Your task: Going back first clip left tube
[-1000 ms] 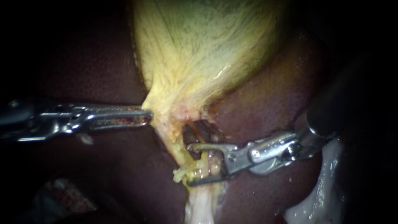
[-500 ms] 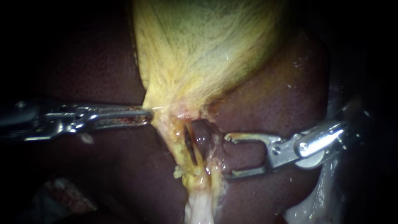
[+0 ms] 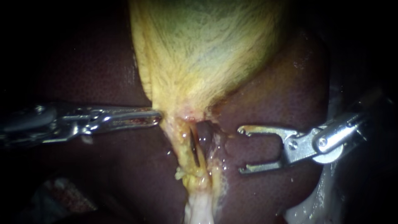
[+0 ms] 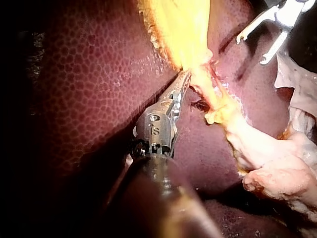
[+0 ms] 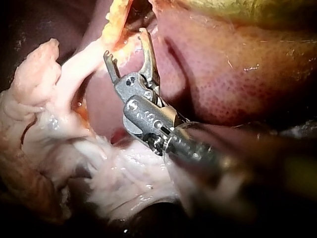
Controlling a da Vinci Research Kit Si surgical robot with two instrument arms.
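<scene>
The yellow-green gallbladder (image 3: 207, 54) narrows down to a yellowish left tube (image 3: 184, 143) with a darker tube (image 3: 207, 135) beside it. A thin dark sliver (image 3: 194, 147), the gap between the left tube and the strand beside it, shows there. My left instrument (image 3: 155, 118) comes in from the left, jaws shut on the gallbladder's neck; the left wrist view shows the same hold (image 4: 184, 79). My right instrument (image 3: 242, 149) stands to the right of the tubes, jaws wide open and empty, clear of the tissue. Its spread jaws (image 5: 128, 47) also show in the right wrist view.
Dark red liver (image 3: 269, 95) surrounds the tubes on both sides. Pale whitish tissue hangs below the tubes (image 3: 199, 209) and lies along the lower right (image 3: 319, 199). In the left wrist view my right instrument (image 4: 252, 48) lies beyond the tubes.
My right instrument has drawn back to the right, off the tubes, with its jaws staying open. The left instrument's jaws and the neck they hold have shifted slightly right.
</scene>
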